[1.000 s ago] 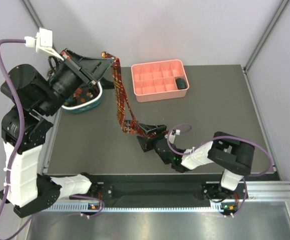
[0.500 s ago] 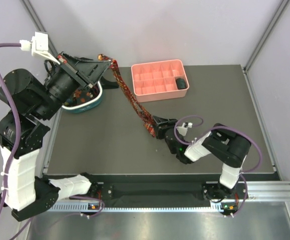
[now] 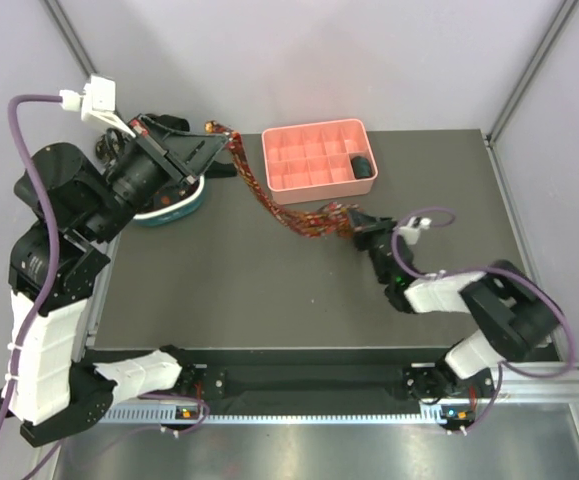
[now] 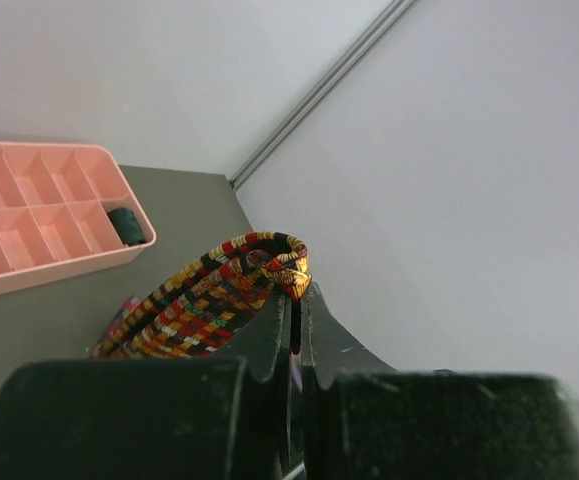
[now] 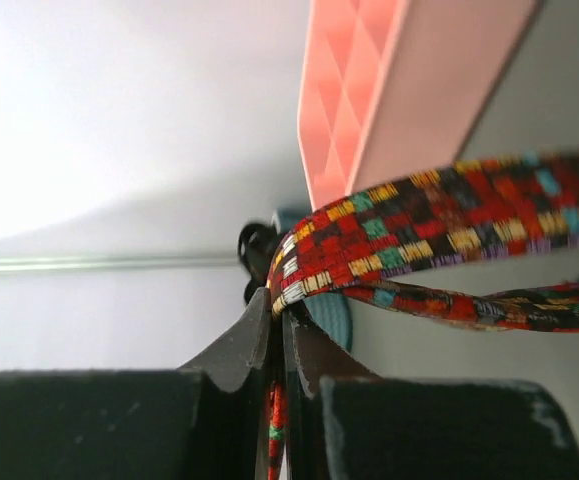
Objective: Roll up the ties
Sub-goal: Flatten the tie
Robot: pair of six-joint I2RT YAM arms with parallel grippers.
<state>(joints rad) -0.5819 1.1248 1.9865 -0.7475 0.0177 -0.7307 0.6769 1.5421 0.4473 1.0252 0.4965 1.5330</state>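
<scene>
the left gripper (image 4: pixel 297 292) pinches one end of the plaid tie (image 3: pixel 269 203) (it sags between the two); the right gripper (image 5: pixel 277 305) clamps it near the pink tray (image 3: pixel 314 192).

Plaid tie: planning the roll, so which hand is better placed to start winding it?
Probably the right hand: it pinches the plaid tie low over the table. The left hand holds the other end raised near the basket.
</scene>
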